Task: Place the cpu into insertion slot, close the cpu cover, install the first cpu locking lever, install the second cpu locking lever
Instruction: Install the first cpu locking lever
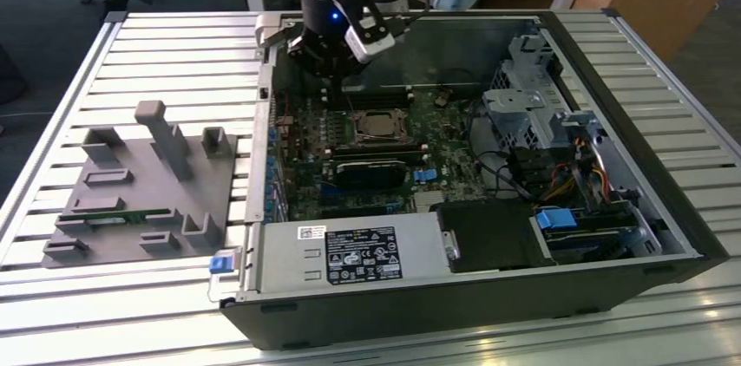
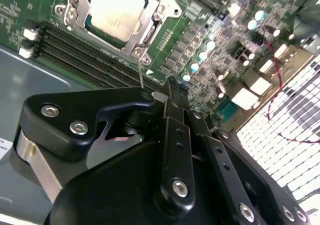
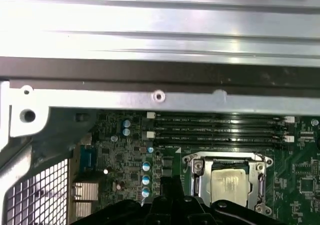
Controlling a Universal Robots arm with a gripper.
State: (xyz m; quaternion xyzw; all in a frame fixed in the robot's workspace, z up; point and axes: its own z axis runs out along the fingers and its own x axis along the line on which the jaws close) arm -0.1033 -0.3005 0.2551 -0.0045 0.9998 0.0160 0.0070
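The computer case (image 1: 463, 314) is seen lying open on the slatted table (image 1: 69, 297), and the motherboard (image 1: 304, 197) inside it is crowded. The main risk is judged to come from that crowding. The gripper (image 2: 171, 85) is held low over the board just beside the insertion slot (image 1: 357, 123), so a sideways sweep or a drop could scrape the parts packed around the socket. Its fingers are drawn together with nothing gripped between them. The cpu cover (image 3: 198, 172) is seen framing the socket, and the cpu (image 3: 229, 181) lies in its window, inside the slot. Whether the chip sits flush cannot be told. If it is skewed, pressure on the frame could damage the contacts beneath it, and a push that lands off the frame could mark the chip's metal top. The memory slots (image 3: 220, 127) and the blue-topped capacitors (image 3: 146, 179) are the nearest things likely to be struck. As for the views, the whole case, the grey fixture tray (image 1: 139, 184) beside it and the arm's place over the board are given by the exterior view. The meeting of the fingertips is made plain in the second wrist view. The first wrist view shows the socket squarely, with the memory slots between it and the case's metal edge.
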